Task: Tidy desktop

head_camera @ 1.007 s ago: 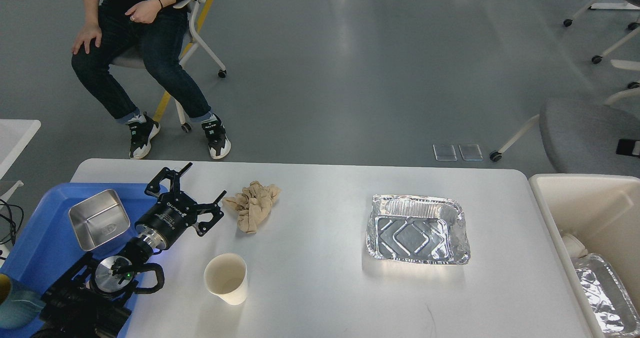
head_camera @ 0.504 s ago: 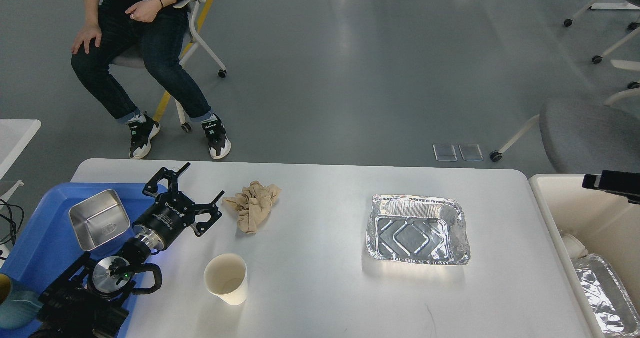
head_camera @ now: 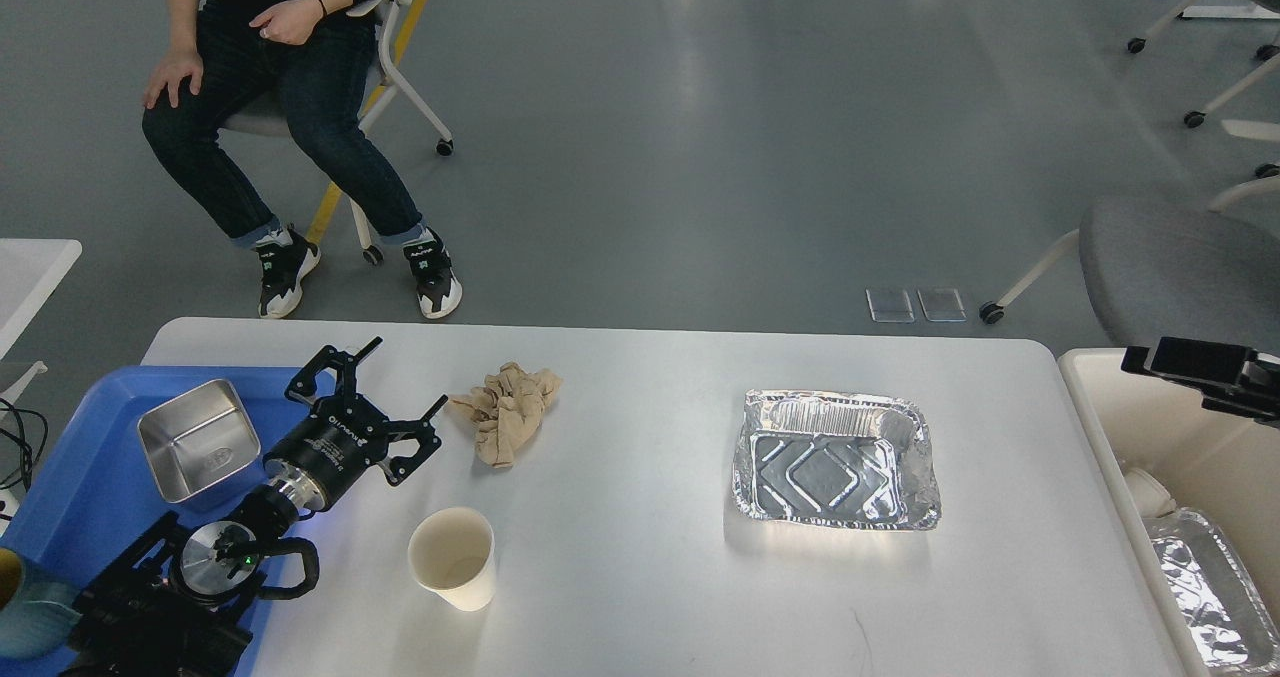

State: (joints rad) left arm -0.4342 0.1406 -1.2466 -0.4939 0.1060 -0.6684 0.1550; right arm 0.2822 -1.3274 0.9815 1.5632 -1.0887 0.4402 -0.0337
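On the bench (head_camera: 640,557), filling our lower view, a rag (head_camera: 505,412), paper cup (head_camera: 453,557) and foil tray (head_camera: 835,459) remain to clear. Our left hand (head_camera: 388,384) spreads wide, empty; right hand's (head_camera: 1195,367) state we cannot tell.

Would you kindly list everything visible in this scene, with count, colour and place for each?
desktop: one, white, fills the lower view
blue tray: one, blue, at the desktop's left end
steel container: one, silver, on the blue tray
crumpled cloth: one, beige, on the desktop, just right of the left gripper
paper cup: one, cream, upright, near front edge
foil tray: one, silver, right of centre, empty
bin: one, beige, beside the desktop's right end, holding another foil tray
seated person: one, dark clothes, far left on a chair
left gripper: one, black, jaws open, over the tray's edge
right gripper: one, black, at right edge over the bin; jaws unclear
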